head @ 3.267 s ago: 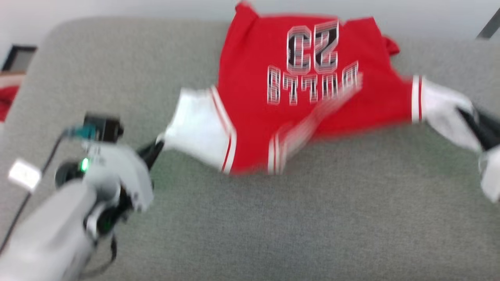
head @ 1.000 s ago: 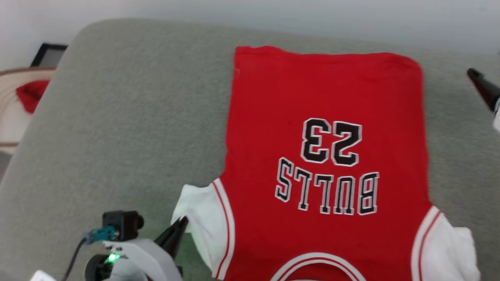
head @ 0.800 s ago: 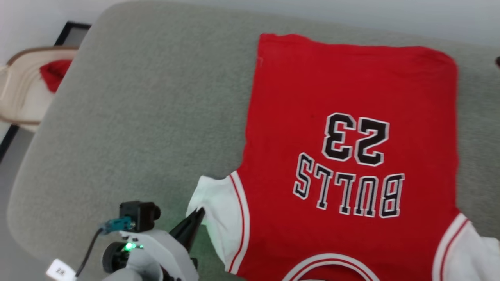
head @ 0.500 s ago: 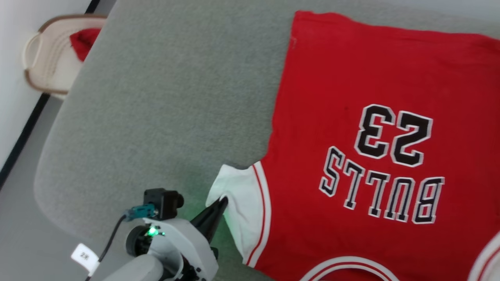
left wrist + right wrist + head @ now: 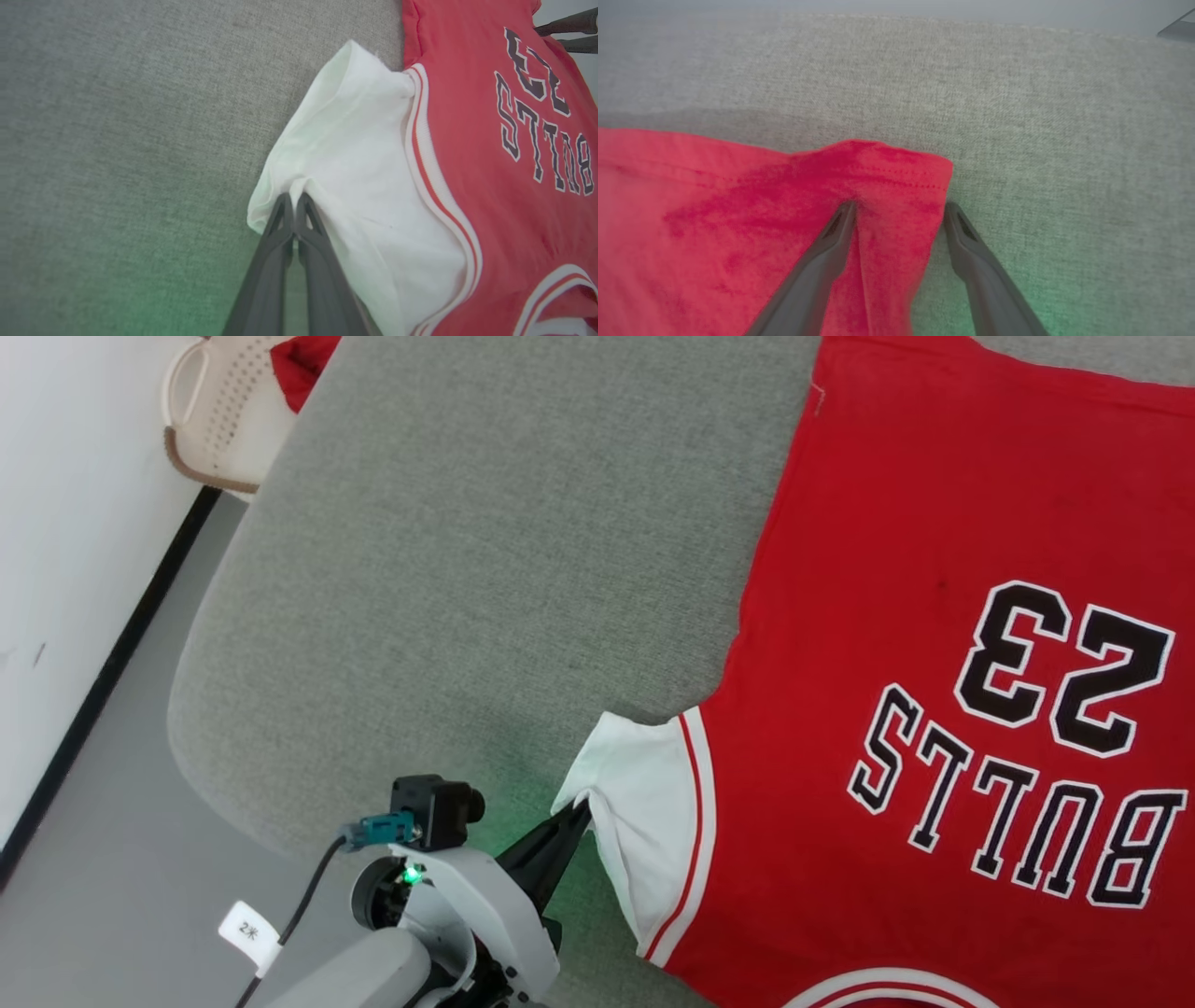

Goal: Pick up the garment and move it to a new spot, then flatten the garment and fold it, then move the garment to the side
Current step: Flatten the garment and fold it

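1. Left gripper (image 5: 581,812): fingers pressed together, clamped on the outer edge of the white sleeve (image 5: 364,186), with the cloth drawn into a small pucker at the tips.
2. On the pale wrist behind those fingers: a small black camera (image 5: 434,803), a teal plug with a dark cable, a green light (image 5: 409,875), and a white tag (image 5: 247,931) hanging off the cable.
3. Faint green glow on the grey weave just around that wrist.
4. Right gripper (image 5: 900,205): fingers apart, straddling a corner of the red hem, one finger on the red cloth and the other on grey fabric just beside the cloth's edge.
5. Garment (image 5: 934,569): spread flat, print side up, on the right part of the cushion in the head view.
   - "BULLS 23" reads upside down from the head.
   - Curved collar trim lies at the near edge, straight hem at the far end.
   - Red-and-white stripes run where the sleeve meets the body.
6. Cushion (image 5: 485,569): a wide pad of grey woven fabric with a rounded corner and a soft, rolled edge. Plain weave stretches from the garment to the left rim.
7. Past that left rim: smooth grey floor (image 5: 112,896), then a black skirting strip (image 5: 121,644), then a white wall (image 5: 65,523).
8. Far left corner: a white perforated basket (image 5: 219,420) with a brown rim, close to the wall, holding a red cloth (image 5: 303,359) partly hidden behind the cushion's edge.
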### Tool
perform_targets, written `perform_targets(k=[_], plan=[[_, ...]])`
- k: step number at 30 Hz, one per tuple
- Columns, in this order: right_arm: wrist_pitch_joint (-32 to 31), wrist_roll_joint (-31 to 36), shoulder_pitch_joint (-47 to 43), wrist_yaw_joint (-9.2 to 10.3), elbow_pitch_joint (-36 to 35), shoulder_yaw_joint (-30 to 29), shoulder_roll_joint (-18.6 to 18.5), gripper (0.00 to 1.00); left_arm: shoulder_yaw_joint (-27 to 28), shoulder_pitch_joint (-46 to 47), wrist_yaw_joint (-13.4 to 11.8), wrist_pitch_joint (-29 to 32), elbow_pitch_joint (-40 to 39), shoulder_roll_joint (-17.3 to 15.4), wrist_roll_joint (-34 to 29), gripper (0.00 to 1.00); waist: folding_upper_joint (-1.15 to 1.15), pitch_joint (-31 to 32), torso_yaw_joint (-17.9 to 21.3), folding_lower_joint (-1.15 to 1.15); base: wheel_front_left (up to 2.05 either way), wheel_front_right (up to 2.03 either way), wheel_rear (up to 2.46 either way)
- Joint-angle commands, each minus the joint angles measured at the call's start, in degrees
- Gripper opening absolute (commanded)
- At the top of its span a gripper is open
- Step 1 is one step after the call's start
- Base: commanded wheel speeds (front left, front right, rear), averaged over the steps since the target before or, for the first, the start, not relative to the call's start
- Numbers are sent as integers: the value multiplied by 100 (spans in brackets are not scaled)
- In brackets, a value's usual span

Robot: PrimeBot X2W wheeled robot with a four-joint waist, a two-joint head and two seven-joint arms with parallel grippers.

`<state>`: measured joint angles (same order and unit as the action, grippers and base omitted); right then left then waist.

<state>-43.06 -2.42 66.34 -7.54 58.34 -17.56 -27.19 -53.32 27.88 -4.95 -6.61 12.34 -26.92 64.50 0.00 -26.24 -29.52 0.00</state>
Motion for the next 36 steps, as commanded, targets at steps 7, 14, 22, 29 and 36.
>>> perform_targets(k=[7,14,22,29,36], plan=[[-221,599,-257,6,285,-526,387,0,37,37,86,-69,294,12,61,0,0,1,67,0,0,0,0],[-239,587,-21,3,62,-388,714,0,131,-39,134,-187,416,-107,99,0,0,269,396,0,0,0,0],[-258,-296,-207,5,-383,559,935,0,296,-265,-44,-268,325,-414,210,0,0,726,1037,0,0,0,0],[-404,-1496,-1062,5,-1496,1425,776,0,420,-499,-239,-262,125,-725,301,0,0,1090,1591,0,0,0,0],[-635,-2483,-2355,5,-2961,1547,493,0,505,-757,-419,-256,-110,-1015,404,0,0,1428,2048,0,0,0,0]])
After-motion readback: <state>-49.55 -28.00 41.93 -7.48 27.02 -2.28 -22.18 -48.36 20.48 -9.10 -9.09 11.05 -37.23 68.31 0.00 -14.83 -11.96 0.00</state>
